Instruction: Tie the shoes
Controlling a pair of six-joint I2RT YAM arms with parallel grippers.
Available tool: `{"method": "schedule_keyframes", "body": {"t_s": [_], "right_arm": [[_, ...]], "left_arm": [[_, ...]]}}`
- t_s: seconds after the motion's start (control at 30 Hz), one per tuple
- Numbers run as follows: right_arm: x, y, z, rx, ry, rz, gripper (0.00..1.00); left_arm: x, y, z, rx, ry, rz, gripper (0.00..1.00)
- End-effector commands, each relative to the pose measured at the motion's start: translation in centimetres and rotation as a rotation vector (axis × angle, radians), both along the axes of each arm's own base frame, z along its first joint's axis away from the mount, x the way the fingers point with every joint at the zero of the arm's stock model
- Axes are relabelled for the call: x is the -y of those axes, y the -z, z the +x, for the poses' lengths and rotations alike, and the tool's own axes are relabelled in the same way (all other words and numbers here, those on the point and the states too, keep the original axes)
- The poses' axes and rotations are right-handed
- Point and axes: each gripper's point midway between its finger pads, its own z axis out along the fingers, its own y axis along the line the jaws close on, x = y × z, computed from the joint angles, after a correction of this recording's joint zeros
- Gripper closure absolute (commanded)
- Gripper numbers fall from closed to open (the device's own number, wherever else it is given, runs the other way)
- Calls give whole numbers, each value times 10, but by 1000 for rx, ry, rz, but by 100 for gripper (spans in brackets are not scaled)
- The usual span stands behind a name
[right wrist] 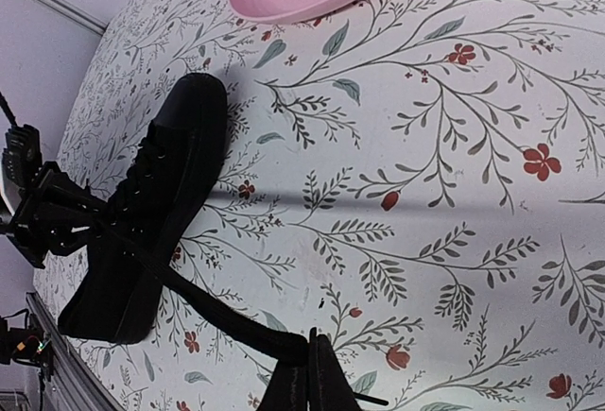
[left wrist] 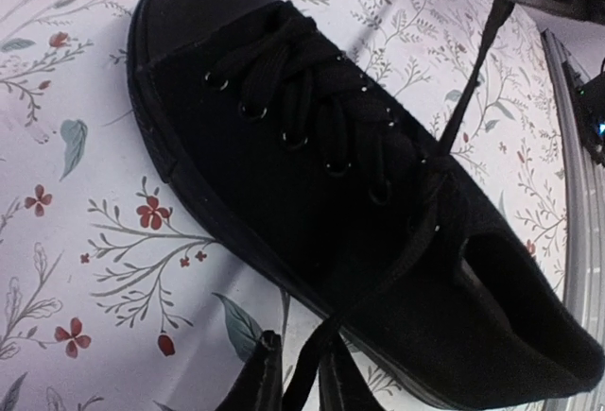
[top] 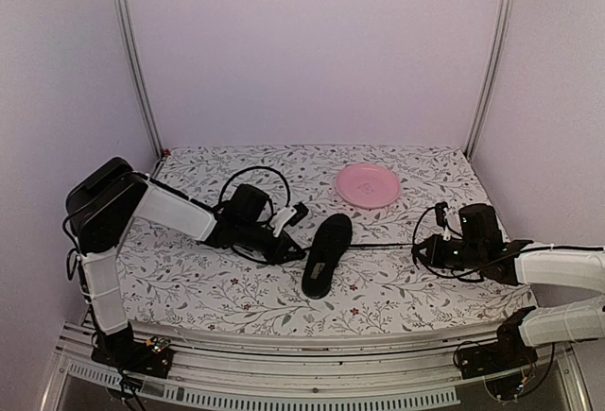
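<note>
- The all-black low-cut cloth shoe (top: 327,255) lies on its sole on the white flower-printed surface (top: 217,288). It is just nearer to the arm bases than the round pink plate (top: 368,185) and a little to the left of it. Its toe points toward the plate and its opening away from it.
- The laces cross through all the eyelets, but no knot or bow is seen, so the tying is judged to be at its beginning.
- The right claw (right wrist: 307,359) is nearer than the plate and to the right of it. Its two fingers are pressed together on the thin black right lace end (right wrist: 222,312). This lace runs straight from the shoe to the claw and appears raised above the surface, probably to keep it tight and easy to reach.
- The left claw (left wrist: 301,373) is to the left of the plate, with the shoe between them. The thin black left lace end (left wrist: 321,335) passes between its two fingers, which stand close on both sides. Whether they really pinch it, the pictures do not tell.
- The two ends are held out to opposite sides, likely so that they can be crossed over the tongue for the first knot.
- One risk is that the shoe seems light and lies free on the surface, so an uneven pull may drag or turn it.
</note>
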Motion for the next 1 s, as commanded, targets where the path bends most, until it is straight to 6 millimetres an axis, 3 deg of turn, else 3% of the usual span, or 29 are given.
{"method": "schedule_keyframes", "body": {"t_s": [0.0,0.1,0.2,0.33,0.47,0.53,0.6,0.7,0.8,0.87,0.97], "right_arm": [[-4,-13,10,45,-7,16,98],[-4,-18,13,59,-3,13,98],[-9,-30,26,89,-9,4,98],[-28,-62,57,172,-51,9,98],[-65,-103,86,291,-113,51,98],[-96,-128,95,351,-167,76,98],[-123,-136,100,377,-216,97,98],[-167,-137,98,368,-307,166,98],[-208,-116,93,312,-402,185,94],[-223,-106,89,283,-454,200,80],[-221,-108,88,292,-444,206,60]], "left_arm": [[-5,5,-1,6,-14,24,89],[-4,-4,1,19,-33,6,100],[1,-25,1,39,-46,-44,100],[24,-65,-8,88,-30,-137,100],[36,-77,-10,99,-41,-170,100],[36,-77,-9,94,-53,-184,100],[37,-76,-8,91,-67,-194,100],[36,-80,-7,97,-93,-227,100],[35,-84,-7,93,-117,-255,100],[35,-83,-8,87,-126,-262,100],[35,-80,-11,79,-133,-261,100]]}}
